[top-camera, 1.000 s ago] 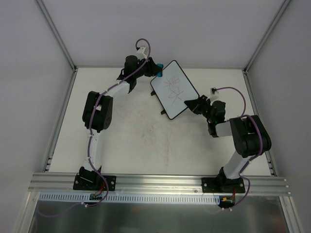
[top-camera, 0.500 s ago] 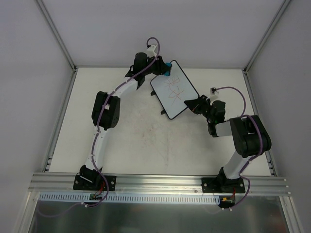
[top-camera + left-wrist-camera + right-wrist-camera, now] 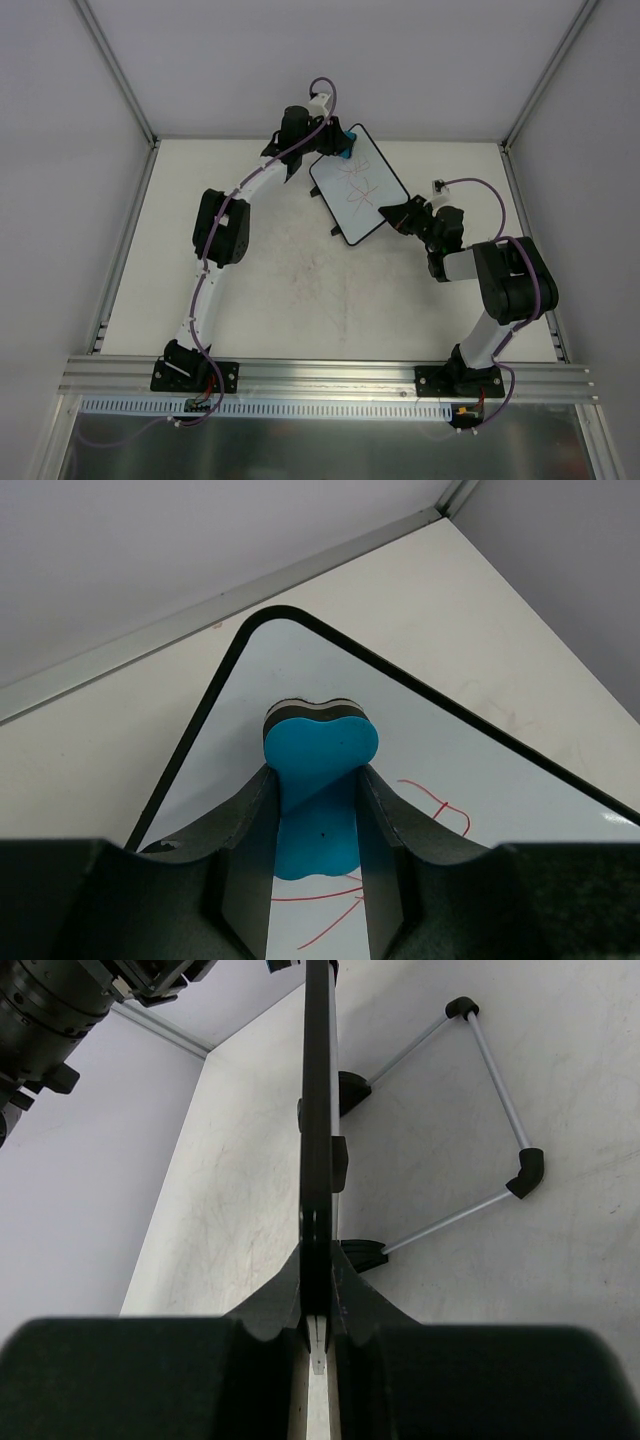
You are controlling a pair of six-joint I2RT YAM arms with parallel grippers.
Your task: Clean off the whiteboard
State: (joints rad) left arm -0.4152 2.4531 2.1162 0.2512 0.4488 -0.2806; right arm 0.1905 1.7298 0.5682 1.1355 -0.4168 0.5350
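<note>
Whiteboard (image 3: 358,187) w/ red scribbles (image 3: 440,805), back-centre of tabletop (image 3: 300,300). R gripper (image 3: 393,216): jaws clamped on its near-right edge. L gripper (image 3: 338,142): jaws clamped on blue eraser (image 3: 320,748), at board's far corner.

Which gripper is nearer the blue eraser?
Left: the left gripper is shut on the eraser at the far corner of the whiteboard; the right gripper clamps its opposite edge.
</note>
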